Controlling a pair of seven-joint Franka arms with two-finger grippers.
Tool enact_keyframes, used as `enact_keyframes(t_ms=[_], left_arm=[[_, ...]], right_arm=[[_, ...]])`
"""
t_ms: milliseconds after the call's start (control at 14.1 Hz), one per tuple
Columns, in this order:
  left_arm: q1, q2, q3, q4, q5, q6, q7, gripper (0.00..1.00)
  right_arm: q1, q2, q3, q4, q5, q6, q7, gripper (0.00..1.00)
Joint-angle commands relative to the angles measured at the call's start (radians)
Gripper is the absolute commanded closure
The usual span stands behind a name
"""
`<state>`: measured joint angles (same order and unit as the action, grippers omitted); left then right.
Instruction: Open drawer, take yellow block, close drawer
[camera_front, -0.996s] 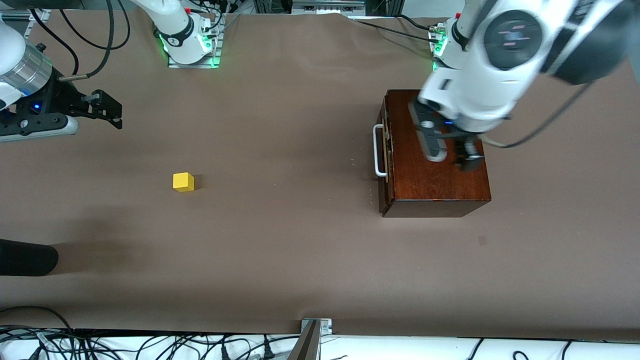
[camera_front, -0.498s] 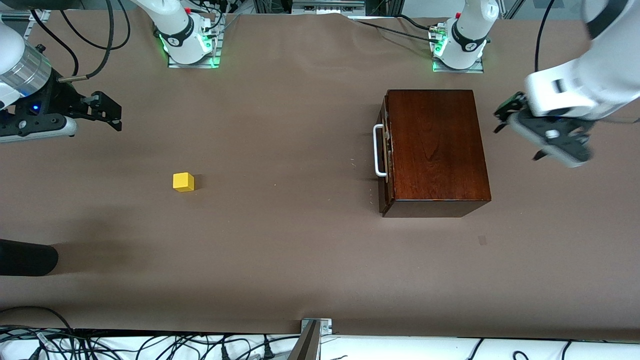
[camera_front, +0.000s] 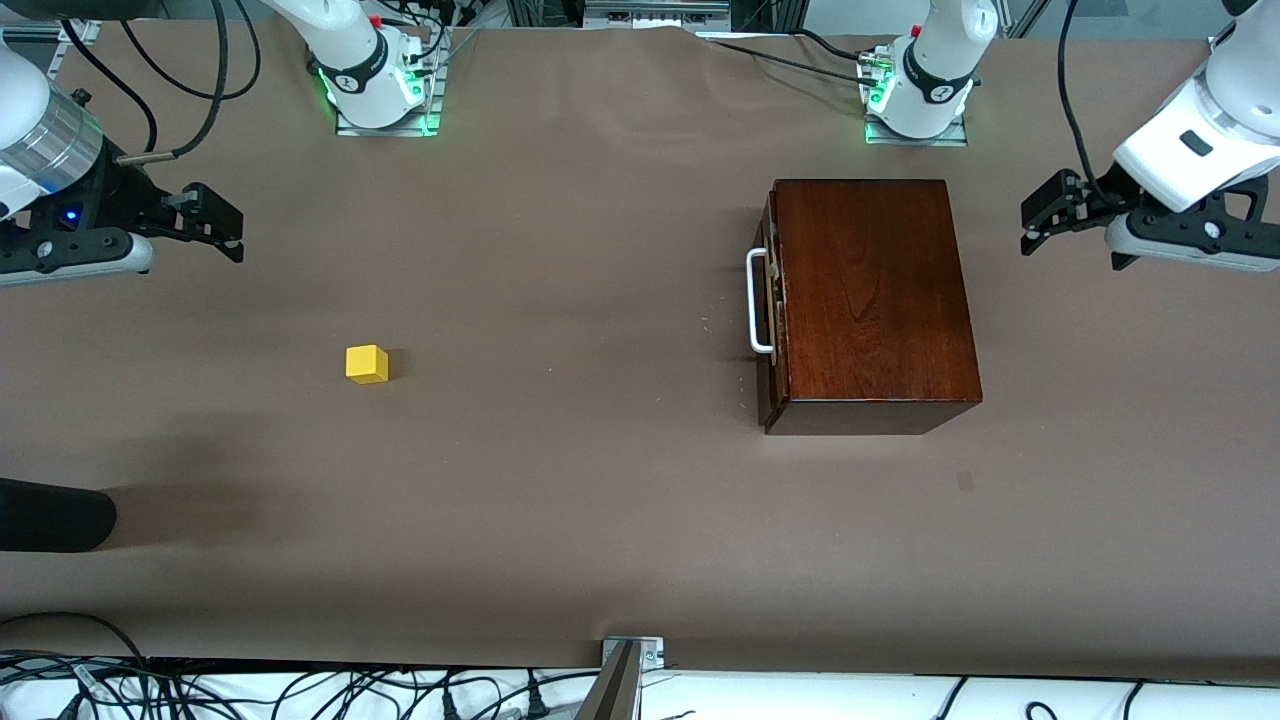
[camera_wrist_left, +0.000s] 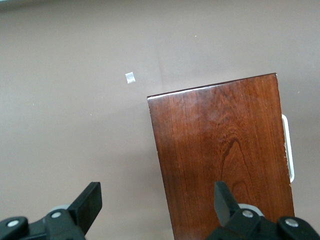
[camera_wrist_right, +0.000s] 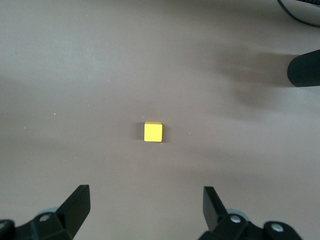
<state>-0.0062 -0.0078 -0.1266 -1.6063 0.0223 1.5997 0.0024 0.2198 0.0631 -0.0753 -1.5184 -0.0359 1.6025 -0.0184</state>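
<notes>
The dark reddish-brown wooden box stands toward the left arm's end of the table. Its drawer is pushed in, and the white bar handle faces the right arm's end. The yellow block lies on the bare table toward the right arm's end. My left gripper is open and empty, up in the air over the table beside the box's back end. The left wrist view shows the box top, the handle and the open gripper. My right gripper is open and empty and waits at its end of the table. The right wrist view shows the gripper and the block apart from its fingers.
A black cylinder juts in at the right arm's end, nearer to the front camera than the block; it also shows in the right wrist view. A small patch marks the table near the box. Cables run along the front edge.
My left arm has swung off from above the box top toward its own end of the table. The right arm, block and box have not moved.
</notes>
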Motion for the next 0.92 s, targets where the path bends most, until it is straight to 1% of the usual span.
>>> enact_keyframes(t_ms=[0,142,284,853], left_arm=[[-0.001,-0.035,0.008,-0.047,-0.022,0.02,-0.025,0.0],[-0.001,-0.035,0.008,-0.053,-0.022,0.022,-0.025,0.0],[-0.001,-0.046,0.03,-0.085,-0.019,0.022,-0.022,0.0],[-0.011,-0.052,0.047,-0.095,-0.022,0.022,-0.03,0.0]], right_arm=[[-0.007,0.011,0.005,0.026,-0.002,-0.006,-0.012,0.0],[-0.008,0.012,0.003,0.026,-0.001,-0.004,-0.012,0.0],[-0.007,0.011,0.003,0.026,0.001,-0.004,-0.012,0.0],[-0.008,0.011,0.003,0.026,0.001,-0.004,-0.012,0.0]])
